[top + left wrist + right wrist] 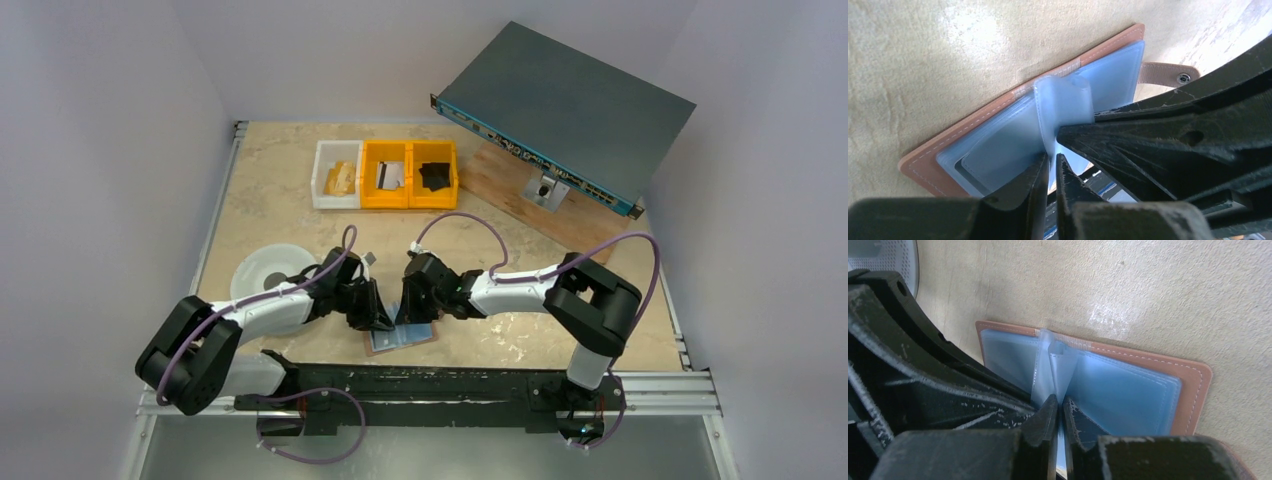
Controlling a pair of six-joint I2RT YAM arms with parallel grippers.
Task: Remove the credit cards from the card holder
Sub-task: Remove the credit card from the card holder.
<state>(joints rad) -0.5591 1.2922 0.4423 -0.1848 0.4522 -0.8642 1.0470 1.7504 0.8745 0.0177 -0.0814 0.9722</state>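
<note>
So the card holder [400, 338] lies open and flat on the tabletop [923, 60], right under both grippers, blue insides up. Its snap tab [1168, 75] sticks out past the edge farthest from the left gripper [1050, 160].

That left gripper is pinched down to a sliver on the near edge of the clear blue sleeve [1063, 100] standing up from the spine. The right gripper [1058, 402] is closed almost completely on the same upright bit from the opposite side, as far as I can tell. Their tips are practically touching each other.

What worries me is that both have hold of plastic, not obviously a card. I can see one card [998, 155] tucked flat in the pocket just left of the left gripper's tips. I can't tell if the upright sleeve has a card in it at all.

If either arm pulls now, my guess is the whole card holder lifts or skids along with it, since nothing presses the leather down. Two grippers tugging one thin sleeve in opposite directions could also crease or tear it. And with the fingers that crowded, one small sideways move probably knocks one gripper into the other and the pinch slips off.
</note>
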